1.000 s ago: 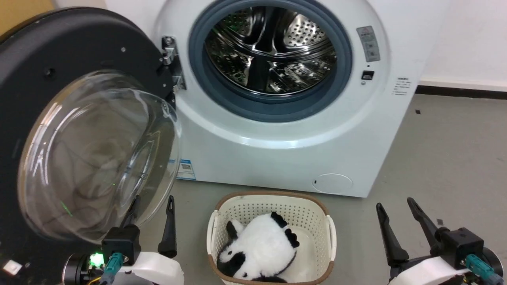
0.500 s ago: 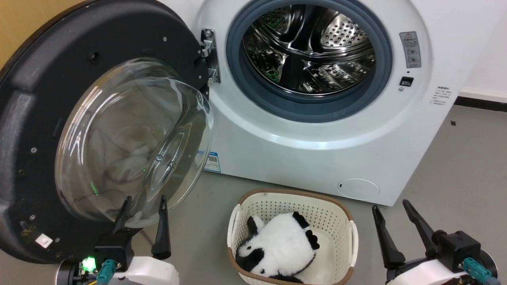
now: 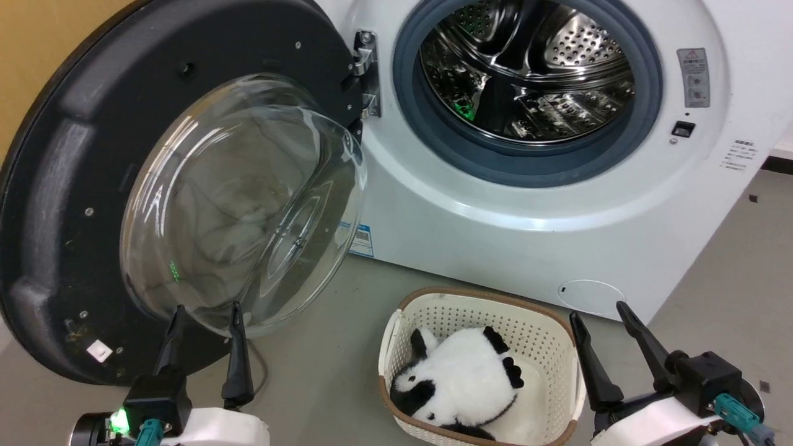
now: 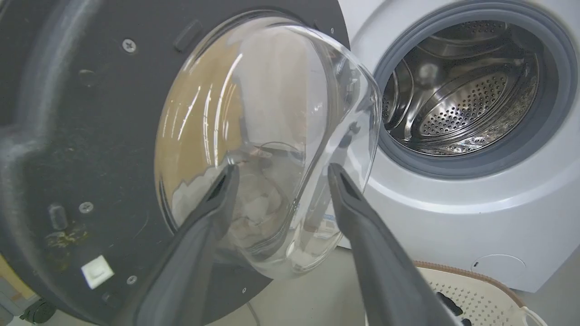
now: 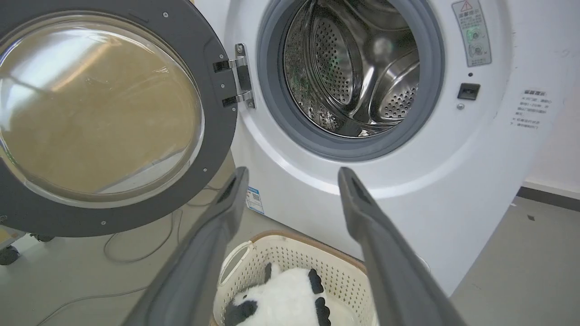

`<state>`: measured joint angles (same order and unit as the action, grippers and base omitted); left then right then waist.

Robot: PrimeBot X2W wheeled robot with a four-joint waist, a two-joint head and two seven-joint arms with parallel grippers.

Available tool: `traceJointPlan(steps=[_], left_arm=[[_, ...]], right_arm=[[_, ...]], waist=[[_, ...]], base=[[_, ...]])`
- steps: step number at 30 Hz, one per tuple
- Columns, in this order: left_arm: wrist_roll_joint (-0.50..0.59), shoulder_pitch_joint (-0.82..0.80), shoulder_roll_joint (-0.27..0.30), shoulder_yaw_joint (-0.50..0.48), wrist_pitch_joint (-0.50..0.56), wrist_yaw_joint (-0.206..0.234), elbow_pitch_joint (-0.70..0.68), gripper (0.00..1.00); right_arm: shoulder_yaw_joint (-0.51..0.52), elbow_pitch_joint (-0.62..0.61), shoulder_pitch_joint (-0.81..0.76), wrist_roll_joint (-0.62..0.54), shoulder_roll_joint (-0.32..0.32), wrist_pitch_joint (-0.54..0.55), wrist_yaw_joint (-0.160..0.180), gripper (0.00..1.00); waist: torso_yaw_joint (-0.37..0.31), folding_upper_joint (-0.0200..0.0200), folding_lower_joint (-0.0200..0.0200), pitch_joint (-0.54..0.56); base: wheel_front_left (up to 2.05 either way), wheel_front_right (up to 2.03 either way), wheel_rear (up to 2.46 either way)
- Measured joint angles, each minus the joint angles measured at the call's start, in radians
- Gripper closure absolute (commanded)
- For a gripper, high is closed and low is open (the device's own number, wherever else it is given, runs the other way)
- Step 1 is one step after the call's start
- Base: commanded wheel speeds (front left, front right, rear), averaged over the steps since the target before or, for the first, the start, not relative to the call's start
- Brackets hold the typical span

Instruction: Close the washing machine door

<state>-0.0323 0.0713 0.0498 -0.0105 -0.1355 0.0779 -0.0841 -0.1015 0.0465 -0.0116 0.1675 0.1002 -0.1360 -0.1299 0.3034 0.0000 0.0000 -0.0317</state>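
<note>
The floor [image 3: 322, 378] is smooth, dull grey and bare, with a few small dark specks [image 3: 751, 198] scattered over its right side, and far to the right it meets a dark skirting strip at the foot of a white wall. The washing machine [image 3: 495, 241], a big white front-loader, stands directly on it at the far side, and a cream perforated laundry basket [image 3: 461, 317] with a brown rim sits on it just in front of the machine, nearer and slightly right of centre. To the left, a thin grey cable [image 5: 129, 261] trails in loose loops across the floor, and a small dark caster [image 5: 8, 255] rests on it at the far left.
</note>
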Motion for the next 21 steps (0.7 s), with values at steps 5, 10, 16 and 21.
traceJointPlan(steps=[5, 10, 16, 21], left_arm=[[-0.008, 0.019, 0.000, -0.001, -0.013, 0.015, -0.013, 0.00], [-0.014, 0.022, 0.000, -0.004, -0.024, 0.023, -0.025, 0.00], [-0.015, 0.032, 0.000, -0.005, -0.034, 0.035, -0.042, 0.00], [-0.015, 0.038, 0.000, -0.004, -0.046, 0.047, -0.058, 0.00]], right_arm=[[-0.016, 0.007, 0.010, 0.022, 0.009, -0.012, 0.000, 0.00], [-0.035, 0.012, 0.013, 0.039, 0.017, -0.023, 0.000, 0.00], [-0.051, 0.017, 0.019, 0.055, 0.026, -0.035, 0.000, 0.00], [-0.062, 0.018, 0.021, 0.072, 0.032, -0.045, 0.000, 0.00]], waist=[[0.023, 0.0000, 0.0000, -0.005], [0.045, 0.0000, 0.0000, -0.006], [0.071, 0.0000, 0.0000, -0.005], [0.092, 0.0000, 0.0000, -0.006]], base=[[-0.01, -0.01, -0.01], [-0.02, -0.02, -0.02], [-0.04, -0.04, -0.04], [-0.08, -0.08, -0.08]])
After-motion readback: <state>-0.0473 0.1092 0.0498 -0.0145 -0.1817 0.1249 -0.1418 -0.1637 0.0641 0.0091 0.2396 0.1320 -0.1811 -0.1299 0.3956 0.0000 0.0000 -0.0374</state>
